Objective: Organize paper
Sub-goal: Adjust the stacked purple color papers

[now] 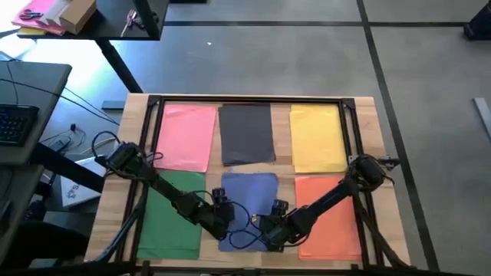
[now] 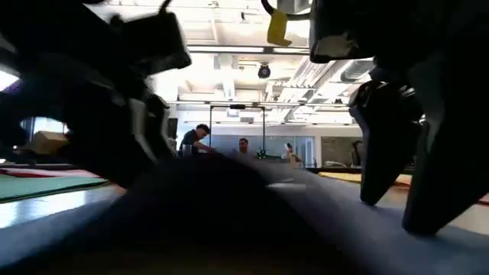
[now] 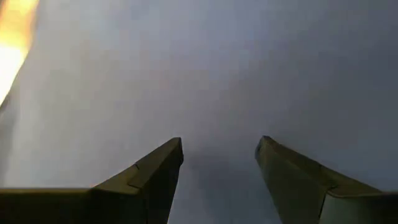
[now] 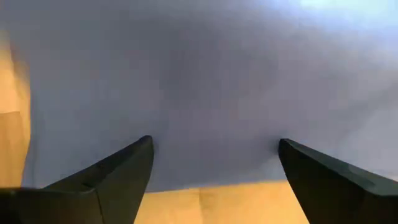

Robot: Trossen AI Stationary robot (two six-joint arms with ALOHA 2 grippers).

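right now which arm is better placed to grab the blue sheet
Either; slight edge to the right. Both grippers, left and right, hover open over the blue sheet, but the right wrist view shows the sheet's edge between its fingers.

Open-plan lab/office: exposed ceiling ducts (image 2: pixel 306 76), people (image 2: pixel 200 137) at desks in the back, keyboard (image 1: pixel 15 123) and cables beside the wooden worktop (image 1: pixel 368 138), concrete floor (image 1: pixel 307 61).

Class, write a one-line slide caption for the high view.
Six coloured sheets on a wooden table; both pincers, left and right, meet over the blue sheet.
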